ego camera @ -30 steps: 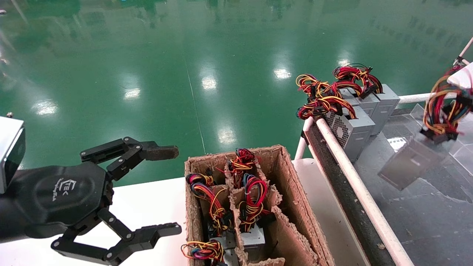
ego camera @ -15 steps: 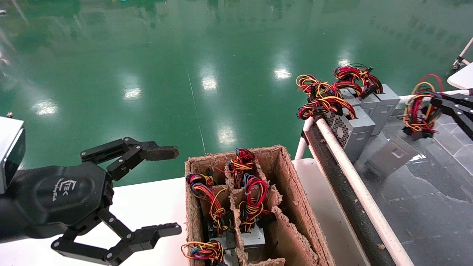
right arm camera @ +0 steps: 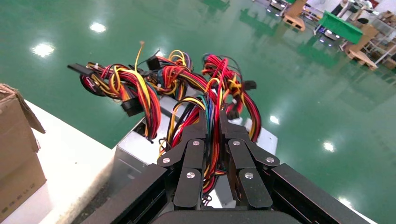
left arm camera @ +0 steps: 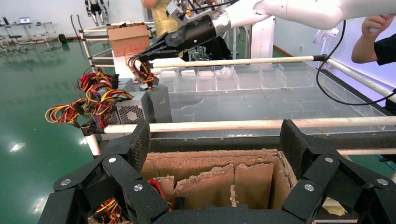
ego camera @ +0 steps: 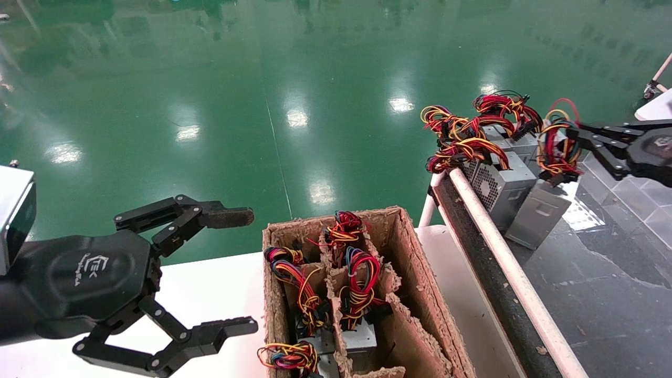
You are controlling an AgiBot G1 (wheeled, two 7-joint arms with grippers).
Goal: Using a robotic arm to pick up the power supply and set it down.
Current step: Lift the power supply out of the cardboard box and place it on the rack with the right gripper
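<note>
While my right gripper (ego camera: 576,137) hangs over the dark conveyor surface (ego camera: 604,273) at the far right, its fingers (right arm camera: 194,163) are pressed together on the wire bundle (ego camera: 559,142) of the power supply (ego camera: 538,212). Red, yellow, orange and blue wires run up between my two fingers in the right wrist view. The grey box hangs below that bundle, tilted, its lower end at or just above the conveyor; I cannot tell if it touches. It sits just beside the row of other grey supplies (ego camera: 504,184), which stand against the white rail (ego camera: 504,257) with their red, yellow and black bundles (ego camera: 462,136) spilling over the rail end. In the left wrist view the same box (left arm camera: 159,103) shows next to the fan-grille unit (left arm camera: 133,108), with my right arm (left arm camera: 299,10) reaching in from above.

My left gripper (ego camera: 231,273) is parked high at the near left over the white table (ego camera: 210,294), fingers spread wide, holding nothing. Just beside it is the cardboard box (ego camera: 415,273) with torn dividers; more supplies with wire loops (ego camera: 359,278) sit in its compartments. Green glossy floor (ego camera: 262,79) lies beyond.
</note>
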